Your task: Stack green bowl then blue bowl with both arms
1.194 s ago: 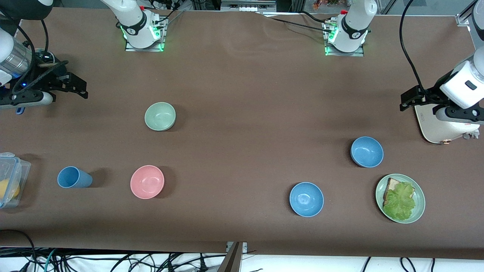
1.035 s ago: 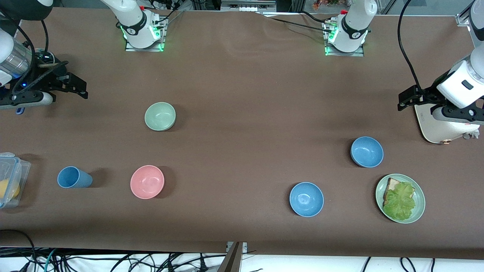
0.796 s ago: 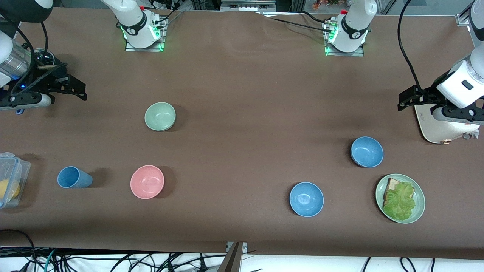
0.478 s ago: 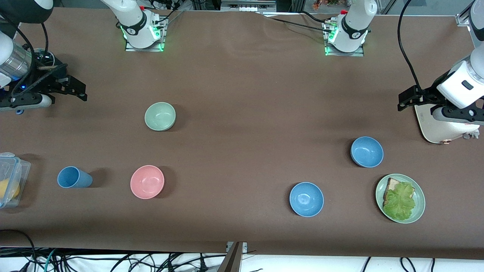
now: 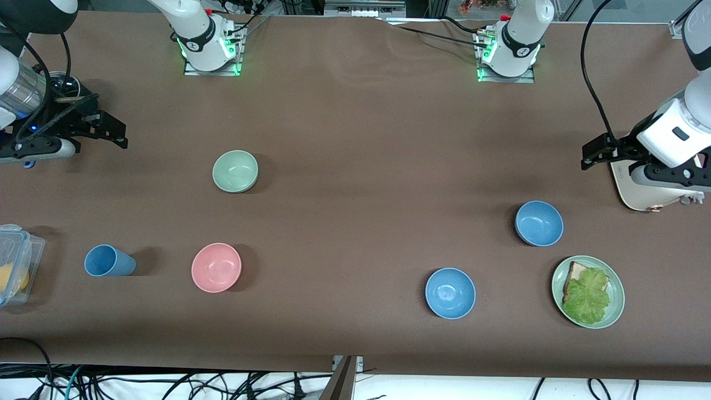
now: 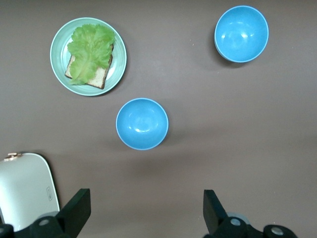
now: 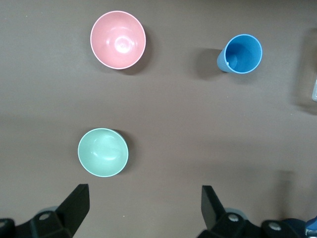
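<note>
The desk (image 5: 355, 166) has a matt brown cover that looks like cloth or felt. The green bowl (image 5: 235, 171), the blue bowl (image 5: 450, 293) and pink bowl (image 5: 216, 267) look smooth with slight shine. The box (image 5: 14, 266) is clear plastic.

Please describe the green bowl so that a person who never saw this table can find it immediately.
Start at the right arm's end of the brown table, where three small dishes sit. The green bowl is the one farthest from the front camera, with the pink bowl and the blue cup nearer. It is the only pale sage-green bowl, empty and slightly shiny, unlike the wide green plate holding bread and lettuce.
</note>
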Available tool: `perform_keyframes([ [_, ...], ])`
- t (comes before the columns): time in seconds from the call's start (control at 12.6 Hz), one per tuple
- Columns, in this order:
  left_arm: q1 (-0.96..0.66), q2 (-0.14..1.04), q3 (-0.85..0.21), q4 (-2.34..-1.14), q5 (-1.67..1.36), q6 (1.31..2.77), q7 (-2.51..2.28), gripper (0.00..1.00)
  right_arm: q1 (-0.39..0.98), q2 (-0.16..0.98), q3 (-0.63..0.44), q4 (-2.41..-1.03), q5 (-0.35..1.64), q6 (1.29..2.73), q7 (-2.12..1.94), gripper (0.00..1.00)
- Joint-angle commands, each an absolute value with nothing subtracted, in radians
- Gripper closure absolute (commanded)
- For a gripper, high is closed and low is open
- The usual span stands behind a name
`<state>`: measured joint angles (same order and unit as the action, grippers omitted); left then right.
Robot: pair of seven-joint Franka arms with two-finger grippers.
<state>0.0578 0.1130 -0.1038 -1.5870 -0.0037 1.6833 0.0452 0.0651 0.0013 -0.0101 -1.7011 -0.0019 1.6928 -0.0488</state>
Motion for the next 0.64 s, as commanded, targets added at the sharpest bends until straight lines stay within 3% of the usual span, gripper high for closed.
perform_keyframes([
  [0.0,0.048,0.118,-0.124,-1.588,0.009,1.700,0.054,0.00,0.054,0.003,0.002,-1.686,-0.006,1.687,-0.040,0.00],
  [0.56,0.052,0.107,-0.130,-1.591,0.008,1.671,0.051,0.00,0.052,0.003,0.000,-1.686,-0.005,1.689,-0.038,0.00],
])
